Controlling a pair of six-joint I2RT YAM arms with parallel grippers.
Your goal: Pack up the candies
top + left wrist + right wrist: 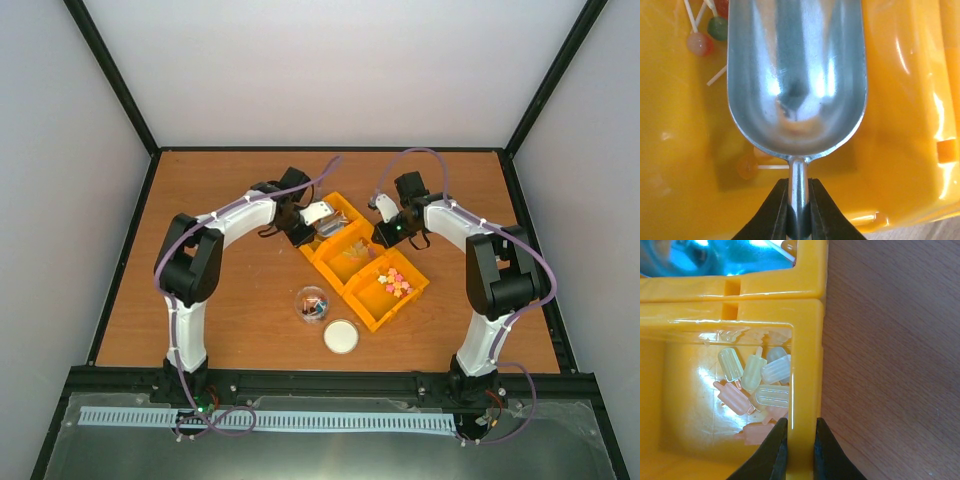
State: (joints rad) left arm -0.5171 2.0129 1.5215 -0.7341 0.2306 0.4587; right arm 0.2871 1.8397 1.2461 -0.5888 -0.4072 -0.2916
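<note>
The candies (395, 282), tiny pink, red and yellow sweets, lie in the near bin of a row of three yellow bins (372, 318). My left gripper (304, 226) is shut on the handle of an empty metal scoop (320, 213), held over the far bin. In the left wrist view the scoop bowl (797, 75) hangs above lollipops (700, 44), and my left gripper (799, 202) clamps its handle. My right gripper (384, 238) is shut on the right wall of the middle bin (807, 365), shown in the right wrist view (801, 442), beside popsicle-shaped sweets (755, 372).
A small clear round tub (312, 303) with a few dark and coloured sweets stands on the wooden table in front of the bins. Its white lid (341, 336) lies just nearer. White walls enclose the table on three sides.
</note>
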